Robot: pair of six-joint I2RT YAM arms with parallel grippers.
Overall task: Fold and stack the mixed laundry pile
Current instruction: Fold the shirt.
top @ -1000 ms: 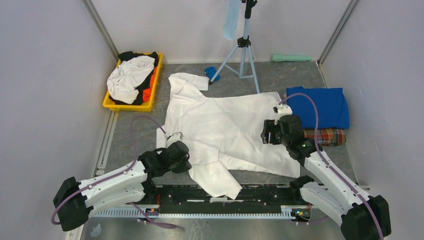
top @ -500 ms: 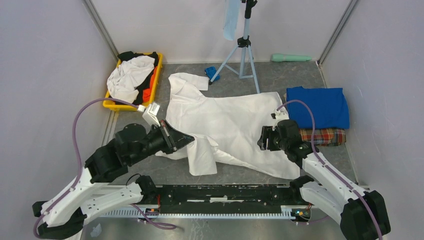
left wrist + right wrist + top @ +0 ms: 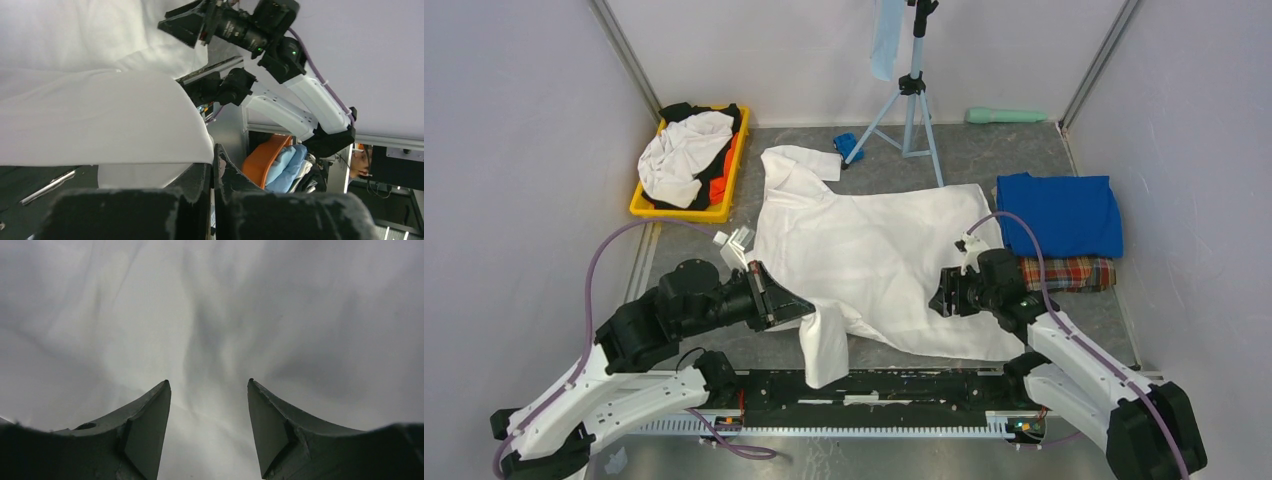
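Observation:
A large white shirt (image 3: 874, 240) lies spread across the middle of the table. My left gripper (image 3: 804, 308) is shut on its near sleeve (image 3: 824, 345), which is lifted and hangs down toward the front rail. In the left wrist view the white cloth (image 3: 100, 115) drapes over the closed fingertips (image 3: 214, 160). My right gripper (image 3: 939, 292) stands open just over the shirt's right half. The right wrist view shows only white fabric (image 3: 210, 315) between and beyond its spread fingers (image 3: 208, 384). More of the laundry pile (image 3: 686, 155), white, black and orange, fills a yellow tray (image 3: 679, 213).
A folded royal-blue T-shirt (image 3: 1060, 213) and a folded plaid cloth (image 3: 1074, 272) lie at the right. At the back stand a tripod (image 3: 911, 110) with a pale-blue cloth (image 3: 887, 35), a small blue object (image 3: 847, 145) and a green object (image 3: 1006, 115). Walls close in both sides.
The left arm rose and carried the sleeve off the front rail; the sleeve now hangs from the gripper. The right gripper slid a little left and nearer over the shirt.

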